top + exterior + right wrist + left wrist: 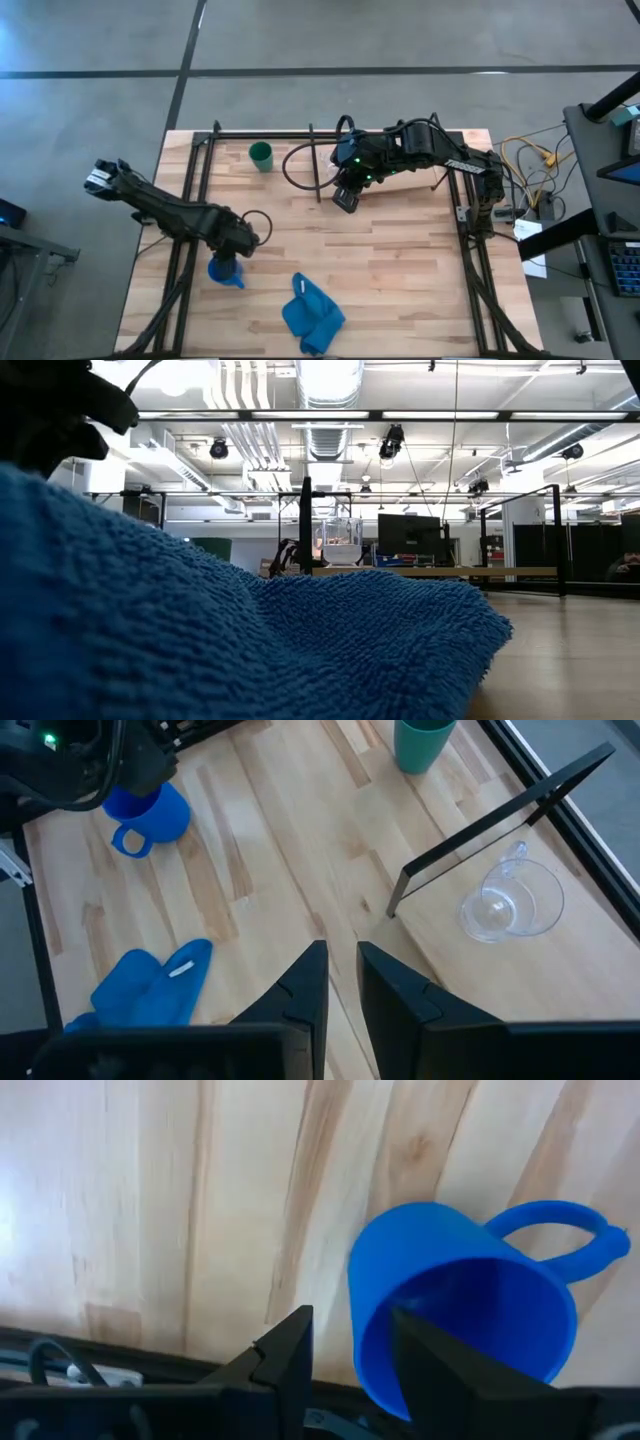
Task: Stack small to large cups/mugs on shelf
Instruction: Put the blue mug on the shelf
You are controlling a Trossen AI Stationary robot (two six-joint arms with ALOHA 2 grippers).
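Note:
The blue mug point(225, 271) point(470, 1310) point(150, 815) stands on the tabletop near the left front. My left gripper point(238, 243) point(350, 1355) is open just above it, one finger inside the mouth and one outside. The clear cup point(510, 902) stands on the pale shelf board point(480, 980); in the high view the right arm hides it. The dark green cup point(261, 155) point(422, 742) stands upright on the table near the far edge. My right gripper point(346, 198) point(343, 982) hovers shut and empty by the shelf's left end. My left gripper comes at the mug from above, with the wall on the side away from the handle point(372, 1330) between its fingers. Bare wood shows between the outer finger point(290, 1350) and the wall. Whether the inner finger point(430, 1365) touches the mug I cannot tell.
A crumpled blue cloth point(312, 315) point(250, 650) point(150, 985) lies near the front edge and blocks most of the low view. Black shelf rods point(490, 820) and the black table frame point(195, 170) rise around the work area. Bare planks lie between mug and shelf.

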